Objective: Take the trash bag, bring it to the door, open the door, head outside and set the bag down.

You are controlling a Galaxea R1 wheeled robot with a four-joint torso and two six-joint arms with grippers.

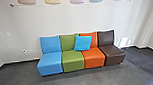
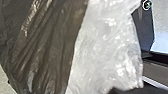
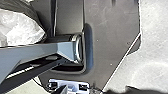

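Whether either pincer is gripping, I am unable to tell; the bag (image 2: pixel 45 50) is looming close to my left wrist. Facing the sofa (image 1: pixel 73 63), I am probably carrying, the next move needing steering doorward.

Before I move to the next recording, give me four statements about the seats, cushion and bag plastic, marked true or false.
1. The brown padded seat stands beside the orange padded seat. True.
2. The square turquoise cushion leans on the brown seat. False: it leans across the backs of the orange and green padded seats.
3. In the left wrist view, dark wrinkled plastic borders shiny whitish plastic. True.
4. The blue padded seat is mid-row. False: it is at one end.
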